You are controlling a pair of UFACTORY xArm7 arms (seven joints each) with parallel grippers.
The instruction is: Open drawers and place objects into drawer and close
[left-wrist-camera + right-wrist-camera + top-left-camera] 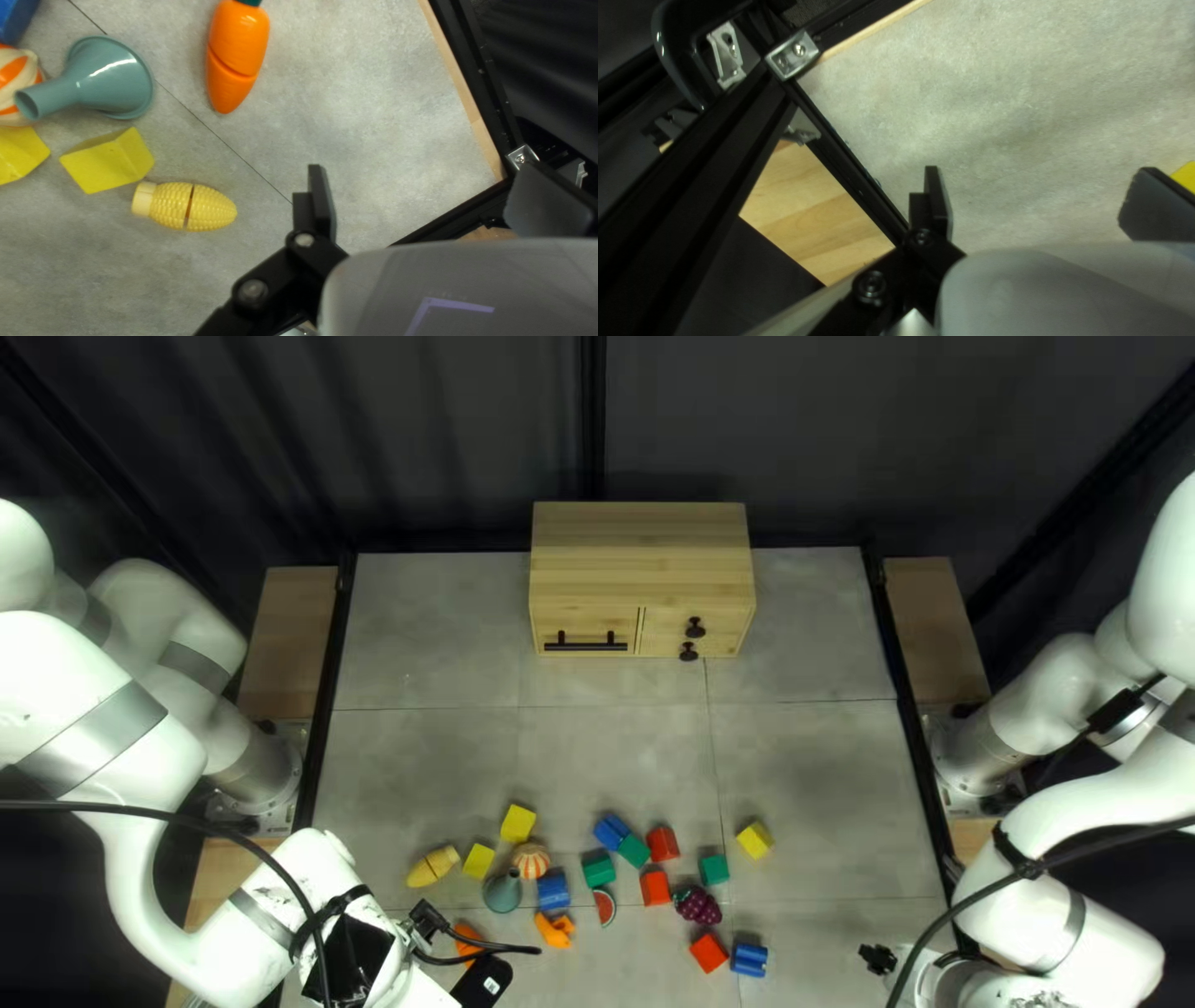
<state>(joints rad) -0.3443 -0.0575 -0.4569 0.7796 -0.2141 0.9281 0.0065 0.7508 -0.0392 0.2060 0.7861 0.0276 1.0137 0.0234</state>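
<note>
Well, the drawers sit shut in the cabinet at the desk's far side, with the blocks, corn and carrot scattered nearer. The left gripper has its fingers released and spread near the corn; the right gripper, by the desk's right edge, has its fingers parted too.

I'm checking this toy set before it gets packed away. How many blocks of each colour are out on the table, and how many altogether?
Yellow blocks: 3
Blue blocks: 3
Green blocks: 3
Red blocks: 3
Total: 12
</note>
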